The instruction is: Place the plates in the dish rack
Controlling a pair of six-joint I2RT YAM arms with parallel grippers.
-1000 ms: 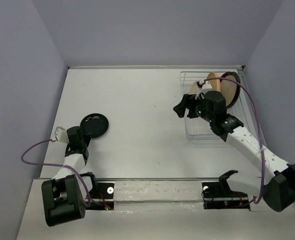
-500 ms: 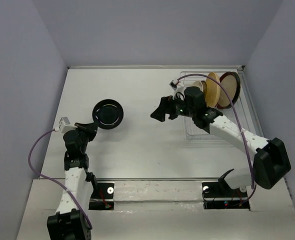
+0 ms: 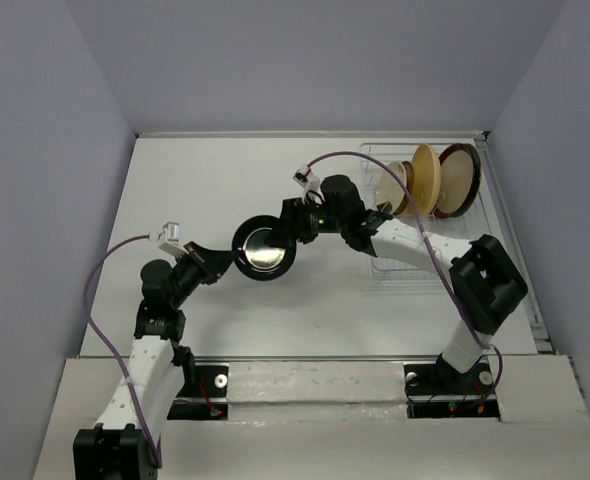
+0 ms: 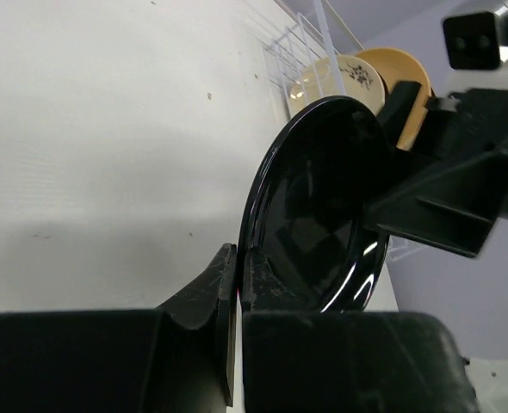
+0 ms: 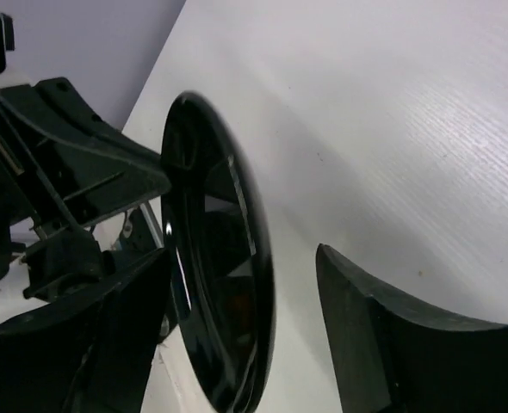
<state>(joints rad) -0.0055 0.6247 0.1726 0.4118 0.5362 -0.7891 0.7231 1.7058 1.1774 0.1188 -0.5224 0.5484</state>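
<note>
Plate moved rightward, rim between right jaws

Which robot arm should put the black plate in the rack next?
Probably right. The right gripper is open around the rim of the dark plate, and the dish rack is on that arm's side. The left gripper, shut on the plate's opposite edge, is farther from the rack.

White table, matte, a few small dark specks. Plain pale lavender left wall, far wall and right wall enclose it. Light even and diffuse, shadows soft. Raised, scuffed white mounting strip along near edge.
</note>
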